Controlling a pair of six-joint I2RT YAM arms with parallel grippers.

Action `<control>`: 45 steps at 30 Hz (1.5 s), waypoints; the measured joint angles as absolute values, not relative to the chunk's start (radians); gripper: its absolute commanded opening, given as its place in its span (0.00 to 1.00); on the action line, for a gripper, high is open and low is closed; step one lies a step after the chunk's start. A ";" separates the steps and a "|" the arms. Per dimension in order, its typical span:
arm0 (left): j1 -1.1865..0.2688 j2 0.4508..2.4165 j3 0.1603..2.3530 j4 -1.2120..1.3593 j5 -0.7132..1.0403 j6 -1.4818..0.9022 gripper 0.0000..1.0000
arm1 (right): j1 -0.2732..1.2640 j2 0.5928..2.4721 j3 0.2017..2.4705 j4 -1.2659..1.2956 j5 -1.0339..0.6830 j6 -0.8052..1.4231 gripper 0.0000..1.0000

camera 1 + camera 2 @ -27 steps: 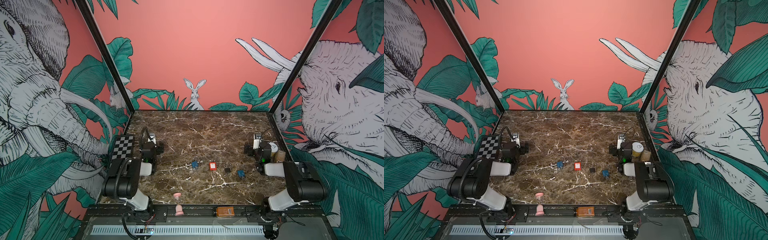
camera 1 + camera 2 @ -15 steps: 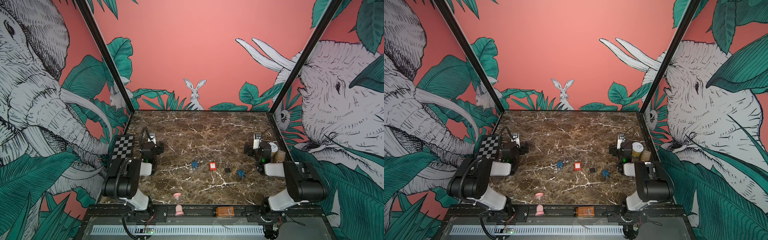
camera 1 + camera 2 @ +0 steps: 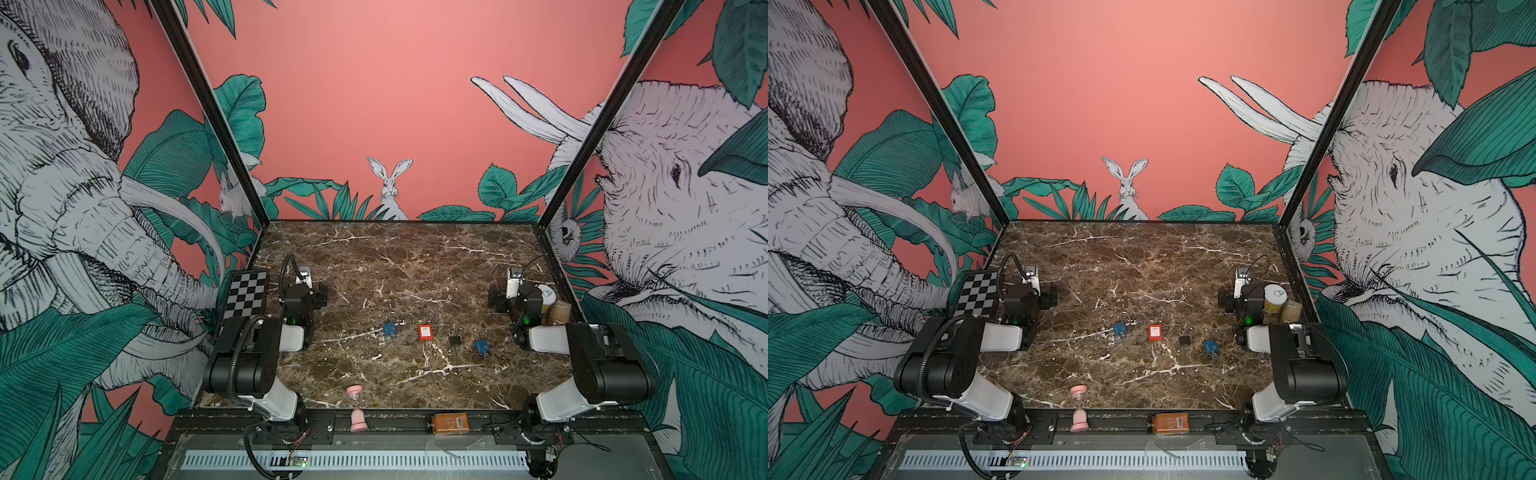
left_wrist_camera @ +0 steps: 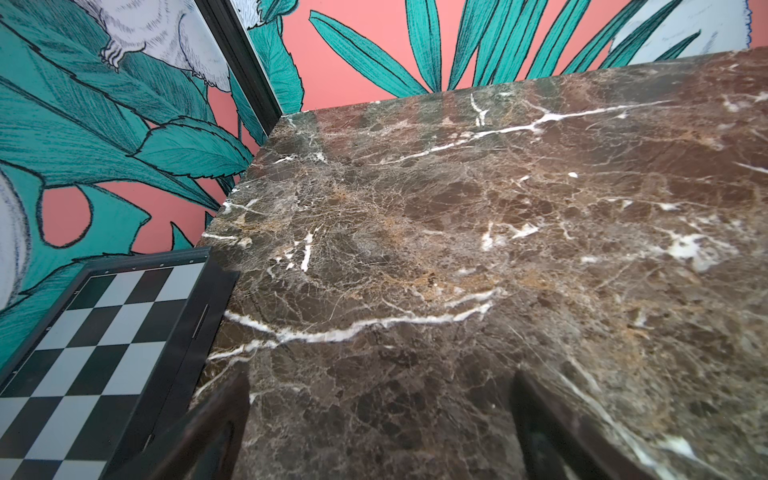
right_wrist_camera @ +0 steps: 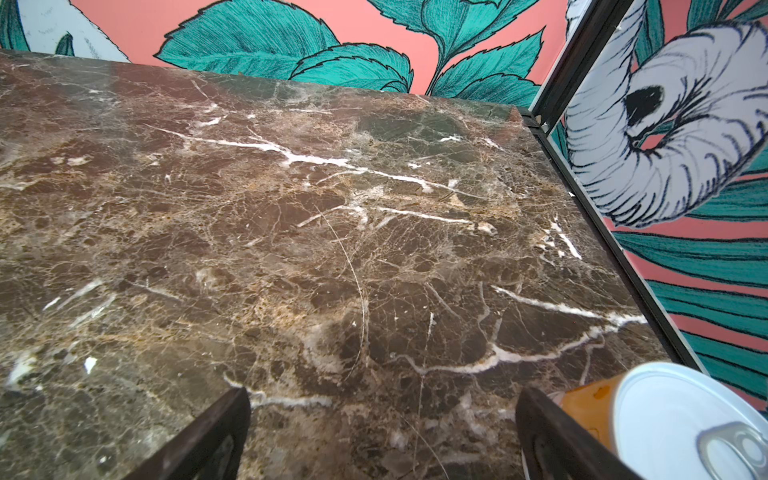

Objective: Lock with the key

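Several small padlocks lie in a row mid-table in both top views: a blue padlock [image 3: 390, 328] with a metal ring [image 3: 400, 321] beside it, a red padlock [image 3: 424, 332], a black padlock [image 3: 455, 340] and a second blue padlock [image 3: 481, 345] with a dark piece at its near end. No key can be made out at this size. My left gripper [image 3: 302, 293] rests folded at the left side, open, over bare marble [image 4: 382, 415]. My right gripper [image 3: 517, 297] rests at the right side, open and empty [image 5: 382, 424]. Neither wrist view shows the padlocks.
A checkerboard [image 3: 245, 293] leans by the left arm. A can with a white pull-tab lid [image 5: 681, 419] and a brown block [image 3: 560, 311] stand beside the right gripper. A pink hourglass [image 3: 356, 405] and an orange bottle [image 3: 450, 422] sit at the front edge.
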State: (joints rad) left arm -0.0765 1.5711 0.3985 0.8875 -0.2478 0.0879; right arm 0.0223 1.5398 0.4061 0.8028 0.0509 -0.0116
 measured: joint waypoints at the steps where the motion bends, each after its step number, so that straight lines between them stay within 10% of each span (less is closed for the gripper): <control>1: -0.076 1.571 0.398 0.888 -0.247 0.088 0.98 | 0.022 1.540 0.406 0.803 0.051 -0.012 0.98; 15: -0.078 1.571 0.398 0.888 -0.252 0.089 0.98 | 0.022 1.538 0.407 0.796 0.038 -0.016 0.98; 31: -0.228 1.131 0.817 0.091 -0.212 -0.228 0.98 | 0.278 1.220 0.853 -0.157 0.133 0.235 0.98; 45: -0.451 1.024 0.752 -0.252 0.093 -0.384 0.95 | 0.412 1.034 0.681 -0.543 0.046 0.494 0.67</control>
State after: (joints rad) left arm -0.4507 1.0241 0.7517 -0.2520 0.0933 -0.3836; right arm 0.4122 1.0340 0.6811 -0.5430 0.0456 0.4942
